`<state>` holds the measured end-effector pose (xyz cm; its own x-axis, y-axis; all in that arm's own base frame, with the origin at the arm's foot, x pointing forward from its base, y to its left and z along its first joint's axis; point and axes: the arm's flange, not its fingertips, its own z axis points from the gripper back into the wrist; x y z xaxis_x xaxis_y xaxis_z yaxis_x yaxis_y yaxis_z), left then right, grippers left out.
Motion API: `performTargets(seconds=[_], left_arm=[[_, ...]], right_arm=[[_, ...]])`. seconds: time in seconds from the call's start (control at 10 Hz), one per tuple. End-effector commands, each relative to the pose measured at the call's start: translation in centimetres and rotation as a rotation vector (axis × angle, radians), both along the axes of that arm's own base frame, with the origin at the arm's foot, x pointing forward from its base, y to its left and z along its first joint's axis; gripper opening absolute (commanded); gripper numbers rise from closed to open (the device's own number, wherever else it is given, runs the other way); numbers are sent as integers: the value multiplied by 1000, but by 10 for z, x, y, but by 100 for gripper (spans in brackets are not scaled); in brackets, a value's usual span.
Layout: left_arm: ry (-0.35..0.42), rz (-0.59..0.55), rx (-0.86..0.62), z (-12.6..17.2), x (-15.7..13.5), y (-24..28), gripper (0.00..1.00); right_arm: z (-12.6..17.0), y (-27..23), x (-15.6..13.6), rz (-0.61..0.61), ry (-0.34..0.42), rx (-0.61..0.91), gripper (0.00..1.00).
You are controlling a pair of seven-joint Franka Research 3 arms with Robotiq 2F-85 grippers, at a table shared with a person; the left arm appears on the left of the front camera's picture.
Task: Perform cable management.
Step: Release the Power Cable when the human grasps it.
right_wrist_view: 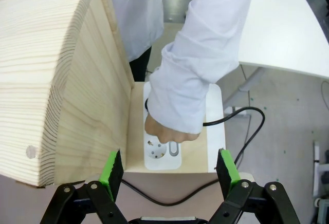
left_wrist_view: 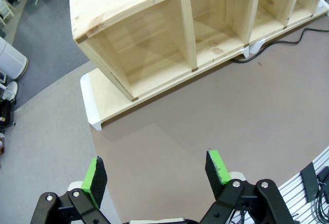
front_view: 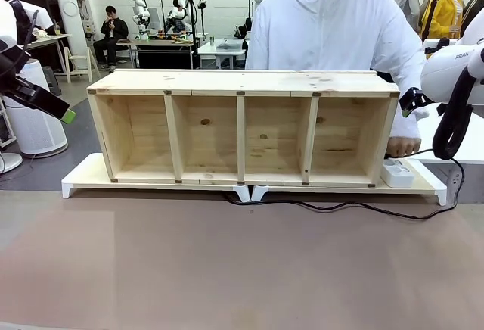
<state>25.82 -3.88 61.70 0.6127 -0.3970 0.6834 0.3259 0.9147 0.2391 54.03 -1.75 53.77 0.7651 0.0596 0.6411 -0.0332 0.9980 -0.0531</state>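
The black cable lies on the brown table along the front of the shelf's base board and rises at the right edge. In the right wrist view the cable curves under the board's front, and another stretch leads away from the person's hand. That hand rests on the white power strip at the board's right end. My right gripper hangs open high above the strip, holding nothing. My left gripper is open above bare table, far left of the shelf. The cable shows at that view's top right.
A wooden shelf with several open compartments stands on a white-footed board across the table's middle. The person in a white top stands behind it. A white table lies to the right. The brown tabletop in front is free room.
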Motion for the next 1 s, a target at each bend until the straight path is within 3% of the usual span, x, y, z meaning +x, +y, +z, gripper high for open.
performTargets(seconds=[0.0, 0.9], left_arm=[[-2, 4, 3, 0, 0, 0, 100], [-2, 4, 3, 0, 0, 0, 100]], right_arm=[[0, 0, 0, -1, 1, 3, 93], [0, 0, 0, -1, 1, 3, 93]])
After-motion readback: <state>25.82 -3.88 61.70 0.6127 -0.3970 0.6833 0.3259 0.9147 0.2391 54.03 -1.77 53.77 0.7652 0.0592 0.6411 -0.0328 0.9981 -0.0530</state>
